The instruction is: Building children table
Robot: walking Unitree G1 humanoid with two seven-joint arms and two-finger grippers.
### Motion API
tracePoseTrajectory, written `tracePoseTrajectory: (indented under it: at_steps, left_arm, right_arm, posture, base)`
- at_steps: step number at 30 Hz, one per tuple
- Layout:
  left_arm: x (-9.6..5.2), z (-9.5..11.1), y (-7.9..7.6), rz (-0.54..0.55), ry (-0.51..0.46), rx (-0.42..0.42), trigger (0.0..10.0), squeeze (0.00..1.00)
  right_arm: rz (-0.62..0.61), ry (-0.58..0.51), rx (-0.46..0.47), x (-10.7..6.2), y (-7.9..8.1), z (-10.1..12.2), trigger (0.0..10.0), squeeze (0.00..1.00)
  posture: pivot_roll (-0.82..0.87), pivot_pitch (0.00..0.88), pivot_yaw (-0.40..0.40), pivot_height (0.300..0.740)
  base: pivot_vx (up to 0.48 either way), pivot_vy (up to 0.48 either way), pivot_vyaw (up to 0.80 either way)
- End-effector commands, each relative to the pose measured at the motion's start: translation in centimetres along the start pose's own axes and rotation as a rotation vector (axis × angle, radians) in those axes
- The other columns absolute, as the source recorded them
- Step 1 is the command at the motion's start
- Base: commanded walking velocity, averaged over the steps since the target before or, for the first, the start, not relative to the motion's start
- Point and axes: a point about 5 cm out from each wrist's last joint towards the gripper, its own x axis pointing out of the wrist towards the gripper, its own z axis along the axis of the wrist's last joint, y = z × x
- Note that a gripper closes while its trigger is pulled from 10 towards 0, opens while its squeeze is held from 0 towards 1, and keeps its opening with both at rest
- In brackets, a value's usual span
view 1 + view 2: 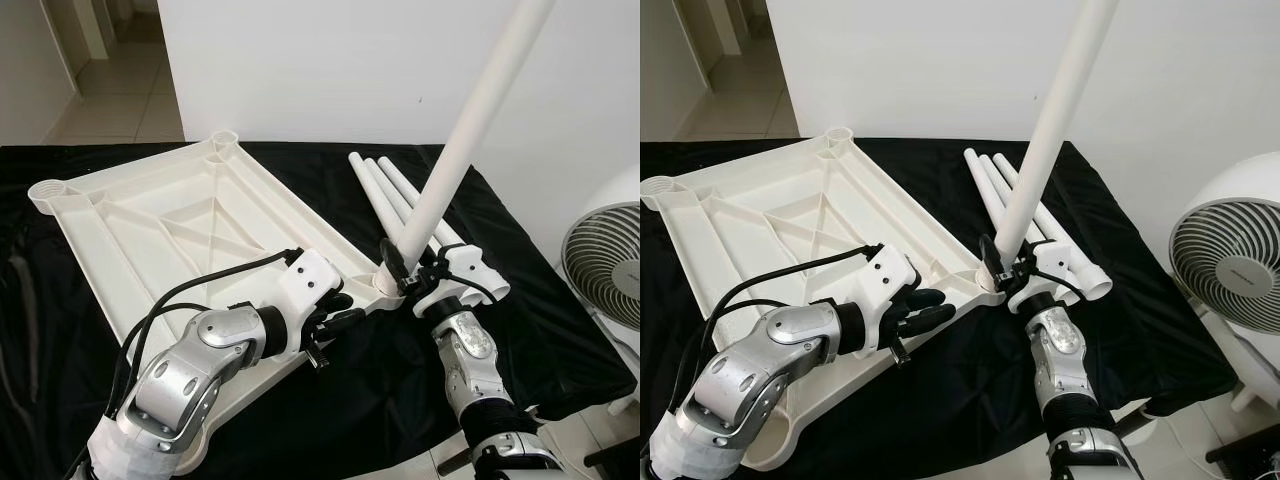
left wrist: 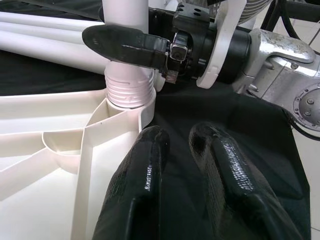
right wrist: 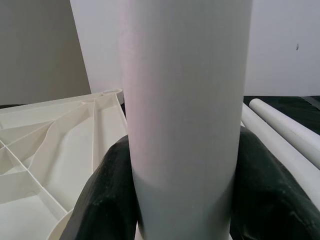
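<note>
Now the right gripper (image 1: 402, 272), clamped on the long white plastic leg (image 1: 470, 130), should twist its thread, seemingly only partly seated, into the upturned white tabletop's (image 1: 160, 215) corner socket (image 2: 131, 95), while the left gripper (image 2: 175, 165), fingers slightly apart, hovers empty near the rim.

No readable words, brands or numbers are showing; the round white plastic fan (image 1: 1232, 262) is carrying a small hub label, too blurred to make out.
</note>
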Motion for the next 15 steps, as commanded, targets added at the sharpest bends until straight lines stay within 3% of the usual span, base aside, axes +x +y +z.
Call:
tracePoseTrajectory:
  at_steps: [1,2,15]
  left_arm:
    - [-0.2,0.0,-0.1,0.022,0.004,-0.001,10.0,0.00]
    - [-0.2,-0.1,-0.1,0.021,0.004,-0.002,10.0,0.00]
    - [-0.1,0.0,-0.3,0.010,0.003,0.003,10.0,0.00]
  right_arm:
    - [-0.052,0.291,0.125,-3.4,0.8,-5.4,10.0,0.00]
    - [-0.069,0.301,0.146,-3.5,0.7,-5.6,10.0,0.00]
    - [-0.089,0.265,0.031,-2.7,1.2,-4.5,10.0,0.00]
  posture:
    - [0.05,0.093,-0.028,0.740]
    - [0.05,0.093,-0.028,0.740]
    - [0.05,0.086,-0.028,0.740]
  base:
    - [0.000,0.000,0.00]
    - [0.000,0.000,0.00]
    - [0.000,0.000,0.00]
